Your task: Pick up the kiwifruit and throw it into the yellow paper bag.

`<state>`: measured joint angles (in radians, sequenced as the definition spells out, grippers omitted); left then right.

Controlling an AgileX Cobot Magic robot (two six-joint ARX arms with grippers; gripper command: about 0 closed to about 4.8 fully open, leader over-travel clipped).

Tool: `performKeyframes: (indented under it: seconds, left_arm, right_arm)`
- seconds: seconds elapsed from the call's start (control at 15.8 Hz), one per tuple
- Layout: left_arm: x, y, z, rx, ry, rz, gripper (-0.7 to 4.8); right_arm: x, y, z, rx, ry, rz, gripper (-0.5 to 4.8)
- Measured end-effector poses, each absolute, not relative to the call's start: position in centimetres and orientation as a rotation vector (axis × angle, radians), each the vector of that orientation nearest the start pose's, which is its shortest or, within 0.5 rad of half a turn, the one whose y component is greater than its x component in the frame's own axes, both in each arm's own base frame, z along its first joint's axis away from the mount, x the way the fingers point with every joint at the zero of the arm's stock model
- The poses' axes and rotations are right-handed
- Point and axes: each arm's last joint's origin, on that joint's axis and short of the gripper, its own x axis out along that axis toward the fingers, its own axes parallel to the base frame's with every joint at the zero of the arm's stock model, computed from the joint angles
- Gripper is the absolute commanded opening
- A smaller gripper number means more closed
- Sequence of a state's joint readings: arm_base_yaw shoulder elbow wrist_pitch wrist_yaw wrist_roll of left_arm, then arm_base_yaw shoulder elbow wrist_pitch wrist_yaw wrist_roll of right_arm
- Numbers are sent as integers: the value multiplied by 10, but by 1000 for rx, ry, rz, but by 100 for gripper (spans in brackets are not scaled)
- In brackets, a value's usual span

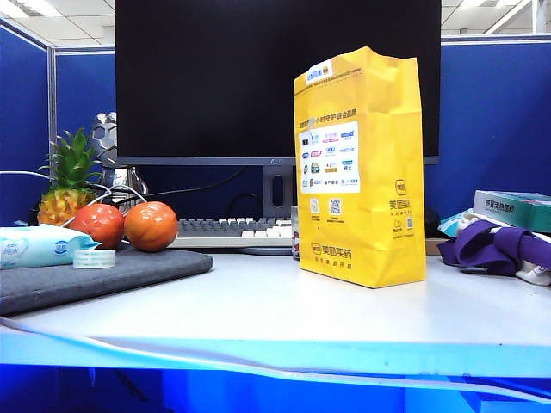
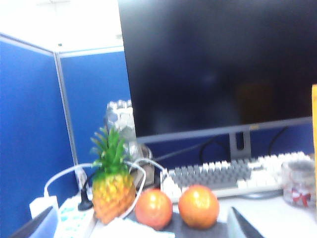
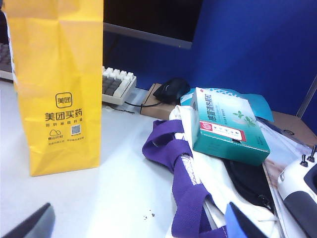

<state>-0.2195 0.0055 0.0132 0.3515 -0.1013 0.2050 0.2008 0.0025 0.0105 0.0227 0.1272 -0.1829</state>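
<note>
1. We see the tall bright yellow paper bag (image 1: 360, 168) with printed logos and a white label panel standing upright on the white desk (image 1: 284, 314), right of centre in the exterior view and in front of the dark monitor (image 1: 275, 77).
2. We cannot find the kiwifruit in any view.
3. Left of the bag, two shiny red-orange round fruits (image 1: 126, 225) sit side by side on a grey pad (image 1: 95, 275), with a small pineapple (image 1: 67, 181) behind them, a roll of clear tape (image 1: 94, 258) in front and a pack of wipes (image 1: 39, 245) beside it.
4. A grey and white keyboard (image 1: 232, 231) lies behind the bag.
5. To the bag's right, a purple and white cloth (image 3: 183, 173) is heaped under a green medicine box (image 3: 225, 126), with a black mouse (image 3: 171, 89) behind.
6. The left gripper (image 2: 141, 230) shows only its two fingertips at the edge of its wrist view, spread wide and holding nothing, facing the two fruits.
7. The right gripper (image 3: 143, 223) likewise shows two parted, empty fingertips, facing the bag and the cloth.
</note>
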Motion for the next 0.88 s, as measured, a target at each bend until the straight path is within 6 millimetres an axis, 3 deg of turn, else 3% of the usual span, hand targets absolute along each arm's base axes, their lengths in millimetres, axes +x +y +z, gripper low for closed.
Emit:
performKeyframes:
  seconds: [0.44,0.88]
  left_arm:
    - [94,-18,182,177,-186,-105,479]
    - [95,-18,177,186,-132,-112,479]
  right_arm:
    - [96,16,169,-178,-37,71,479]
    - [96,16,169,-178,-37,71,479]
